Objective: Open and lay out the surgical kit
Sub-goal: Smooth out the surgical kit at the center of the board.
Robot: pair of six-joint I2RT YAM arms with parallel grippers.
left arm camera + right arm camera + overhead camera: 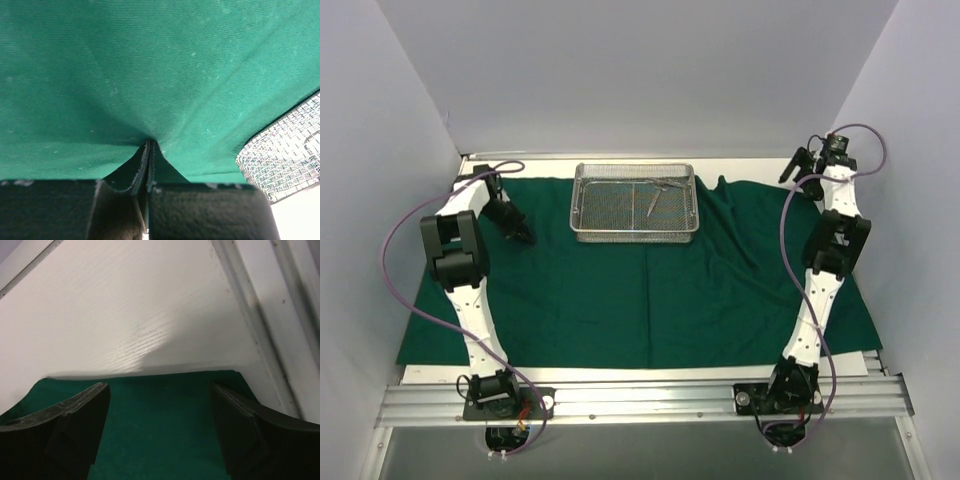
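The dark green cloth (650, 300) of the surgical kit lies spread over the table. On its far middle stands the silver wire-mesh tray (633, 235), holding thin metal instruments (652, 200). My left gripper (525, 237) is down on the cloth left of the tray. In the left wrist view its jaws (149, 145) are shut, and creases in the cloth (150, 75) run into their tips; the tray (285, 165) shows at the right. My right gripper (805, 165) hangs at the far right corner. It is open (159, 390) over the cloth's edge (160, 440), holding nothing.
White walls close in the table on the left, back and right. An aluminium rail (640, 400) carrying both arm bases runs along the near edge. Bare white tabletop (125, 315) and a metal frame strip (280, 315) lie beyond the cloth's far right corner.
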